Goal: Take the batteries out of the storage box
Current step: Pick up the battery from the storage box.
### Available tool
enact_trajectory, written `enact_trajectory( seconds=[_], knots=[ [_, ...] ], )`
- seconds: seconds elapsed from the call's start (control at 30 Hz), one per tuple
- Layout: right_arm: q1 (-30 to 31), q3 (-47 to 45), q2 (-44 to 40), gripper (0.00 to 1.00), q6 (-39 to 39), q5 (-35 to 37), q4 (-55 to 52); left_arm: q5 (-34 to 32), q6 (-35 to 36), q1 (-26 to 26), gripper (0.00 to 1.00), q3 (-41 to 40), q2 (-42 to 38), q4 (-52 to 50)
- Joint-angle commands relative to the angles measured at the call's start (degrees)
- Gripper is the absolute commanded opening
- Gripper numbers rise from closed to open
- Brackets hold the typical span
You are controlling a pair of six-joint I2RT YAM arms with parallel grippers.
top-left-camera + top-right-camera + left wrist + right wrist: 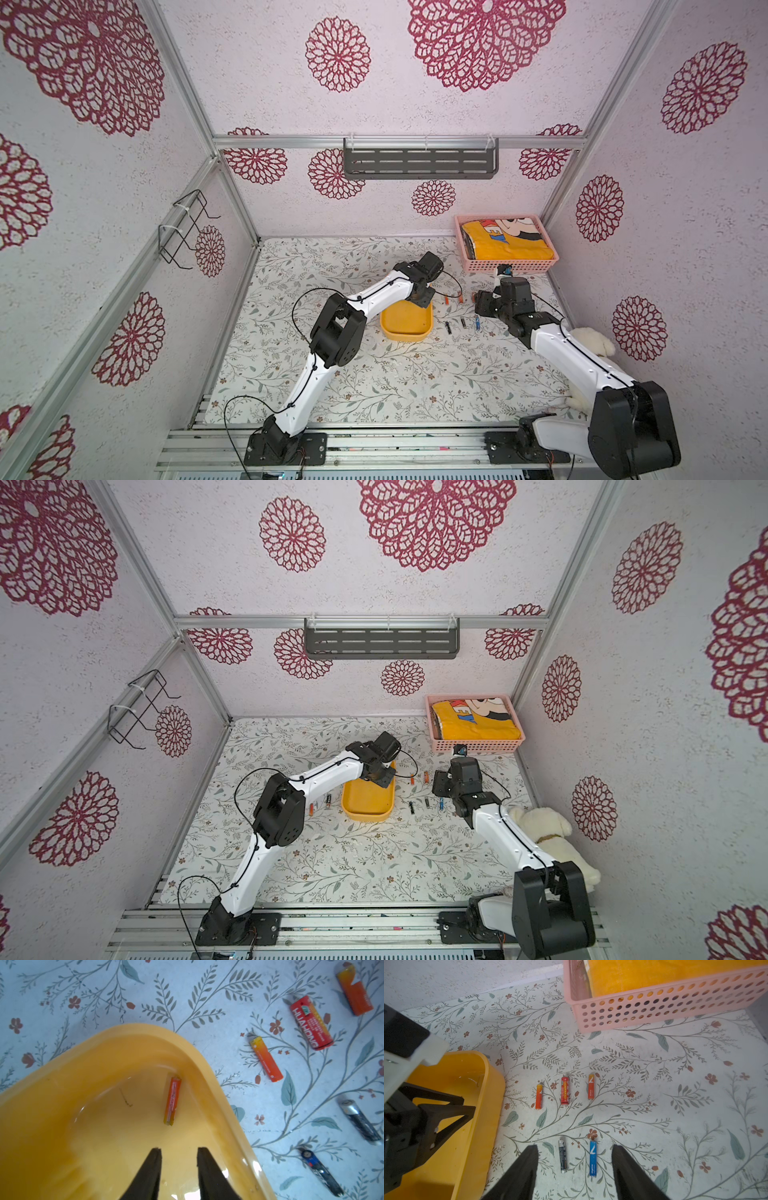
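The storage box [406, 324] sits on the tabletop [374, 386], just right of centre in both top views. The left arm [374, 297] reaches over the box's upper right corner. The left jaws hang above the inside of the box, partly open and gripping nothing. In the left wrist view, one orange battery [172, 1101] lies on the box floor close to the curved corner wall, clear of the jaw tips. It seems to be the only one still inside, though the arm hides part of the floor from above.

The right arm [515, 307] stands to the right of the box. The right jaws are spread wide and hold nothing. In the right wrist view, a black battery [562, 1156] and a blue battery [592, 1158] lie side by side on the tabletop in the gap between the tips. Farther on lie a slim orange cell [538, 1096], a red battery [565, 1090] and a taller orange cell [591, 1086], all apart from each other.

In a top view, two more batteries [319, 805] lie just left of the box. A pink basket [505, 266] stands at the tabletop's upper right.
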Motion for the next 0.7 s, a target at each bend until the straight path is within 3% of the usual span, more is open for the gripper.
enact_trajectory(
  seconds=[0.0,0.43,0.57,0.67],
  knots=[
    [-0.4,-0.7,0.0,0.62,1.0,-1.0,1.3,4.2,4.0,1.5,0.35,2.2,1.9,2.0],
    [-0.3,-1.2,-1.1,0.63,1.1,-1.2,1.3,5.9,7.9,2.1,0.34,5.5,8.2,3.6],
    [-0.4,-1.2,-1.7,0.63,1.1,-1.1,1.2,4.8,7.9,2.2,0.27,5.8,9.8,3.1],
    [-0.4,-1.2,-2.1,0.63,1.1,-1.1,1.2,3.1,7.7,2.2,0.16,4.9,10.4,3.0]
  ],
)
